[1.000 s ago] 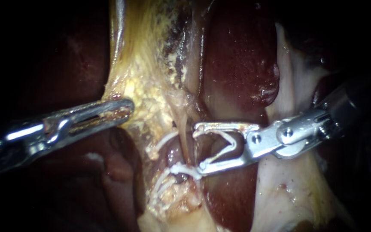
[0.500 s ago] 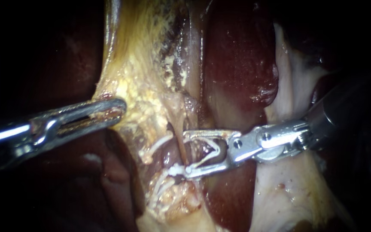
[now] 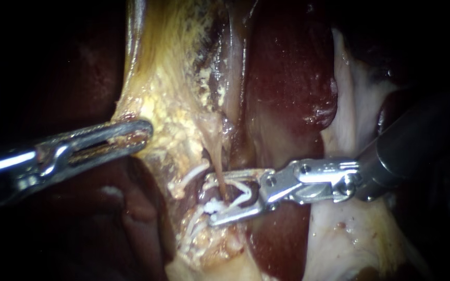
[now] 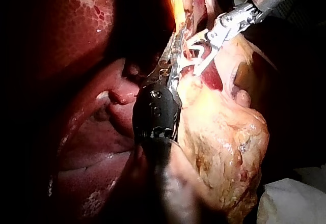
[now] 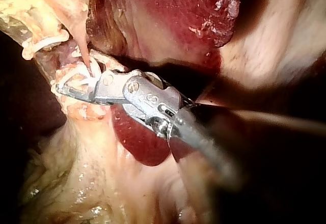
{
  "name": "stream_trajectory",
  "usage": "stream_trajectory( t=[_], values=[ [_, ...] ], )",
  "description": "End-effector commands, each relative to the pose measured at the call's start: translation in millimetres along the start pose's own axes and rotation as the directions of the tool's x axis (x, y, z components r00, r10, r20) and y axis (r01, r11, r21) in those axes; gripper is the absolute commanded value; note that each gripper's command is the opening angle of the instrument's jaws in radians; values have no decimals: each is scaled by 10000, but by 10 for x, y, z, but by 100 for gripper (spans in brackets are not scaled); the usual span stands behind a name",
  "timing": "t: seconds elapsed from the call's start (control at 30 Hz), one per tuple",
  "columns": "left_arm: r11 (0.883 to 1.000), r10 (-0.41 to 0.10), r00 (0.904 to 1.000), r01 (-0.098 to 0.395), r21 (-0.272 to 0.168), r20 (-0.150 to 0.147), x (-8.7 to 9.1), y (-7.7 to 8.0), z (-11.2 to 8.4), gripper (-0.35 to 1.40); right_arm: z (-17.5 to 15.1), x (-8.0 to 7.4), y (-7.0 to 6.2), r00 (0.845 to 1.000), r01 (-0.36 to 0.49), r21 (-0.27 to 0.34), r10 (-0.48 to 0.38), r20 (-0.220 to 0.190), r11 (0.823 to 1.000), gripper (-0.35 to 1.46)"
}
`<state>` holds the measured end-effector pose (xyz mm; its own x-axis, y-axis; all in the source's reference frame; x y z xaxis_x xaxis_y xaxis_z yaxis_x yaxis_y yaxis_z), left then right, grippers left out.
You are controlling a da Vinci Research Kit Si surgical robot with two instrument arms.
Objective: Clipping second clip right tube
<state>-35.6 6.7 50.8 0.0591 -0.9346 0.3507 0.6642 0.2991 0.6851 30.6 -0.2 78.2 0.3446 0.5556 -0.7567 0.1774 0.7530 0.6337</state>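
nearest the camera, the right instrument (image 3: 210,200) has pushed further in than a second ago. then its tips stopped just short of the tube (image 3: 217,158); now they reach past it, and the gap between the two jaws has narrowed. the jaws are not together. they carry an open white clip (image 3: 246,193) that touches both of them, one limb along each jaw, so they are clamped on the clip. the left instrument (image 3: 142,134) has barely shifted against the tissue and keeps its jaws clamped on the edge of the yellow fatty tissue (image 3: 173,104).

the tube, a thin pale-pink strand, runs down from the yellow fatty tissue and passes between the right instrument's jaws, inside the clip's v, nearer the tips than the hinge. the right wrist view shows the same: the strand enters the gap just behind the tips. whether the clip's limbs already press on the tube i cannot tell.

counted: two instruments, one tube that shows clearly, and one clip in the jaws. a curved white piece (image 3: 189,175) lies just left of the tube, beside the upper jaw. a white cluster (image 3: 198,225) sits under the lower jaw. how many clips these two make i cannot tell. behind all this lies the dark red liver (image 3: 287,67).
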Motion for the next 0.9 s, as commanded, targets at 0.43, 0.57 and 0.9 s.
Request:
stream_trajectory(
  t=[0.43,0.57,0.9],
  values=[
    [10000,3,10000,-3,-8,5,1,0,1,-35,-13,-2,-3,9796,-2011,-209,2012,4,9793,-35],
    [10000,3,10000,-3,-9,6,1,0,1,-35,-12,-2,-3,9771,-2127,-217,2128,25,9769,-35],
    [10000,7,10000,-7,-2,3,1,1,2,-35,-13,-2,-3,9744,-2248,-217,2249,15,9742,-35]
  ],
)
